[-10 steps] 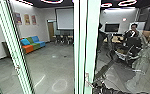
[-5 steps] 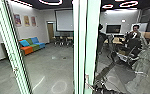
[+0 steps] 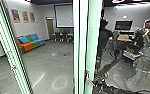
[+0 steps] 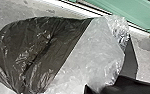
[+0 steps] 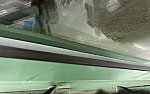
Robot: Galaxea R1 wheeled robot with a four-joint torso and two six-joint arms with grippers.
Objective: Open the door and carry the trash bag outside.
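I've got a pale green door frame (image 5: 41, 70), a dark strip (image 5: 41, 56) running alongside, and something blue (image 5: 28, 24) beyond.

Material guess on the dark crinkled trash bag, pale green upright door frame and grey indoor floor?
Trash bag: thin, glossy plastic film; fine creases, bright glints.
Door frame: probably smooth painted metal, from straight edges and even colour; not certain.
Floor: likely polished concrete, given mottling and reflected light.
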